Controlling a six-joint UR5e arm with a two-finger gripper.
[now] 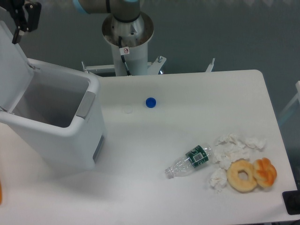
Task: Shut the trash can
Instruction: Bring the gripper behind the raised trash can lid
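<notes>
Black two-finger gripper [19,19] sits at the top-left edge of view, just above the raised lid; whether its fingers are spread or pressed together cannot be told, and nothing is seen pinched. Large white boxy plastic trash can [70,140] stands on the left of the white table [197,84], its flat hinged lid [11,68] tilted up and back at far left, directly below and near the gripper. Judgement: lid looks light, stiff and smooth, so push on its upper free edge rather than grasp; expect pads to slip.

The trash can [51,131] stands left on the table [187,136]; the hand [21,18] hangs behind it.
</notes>
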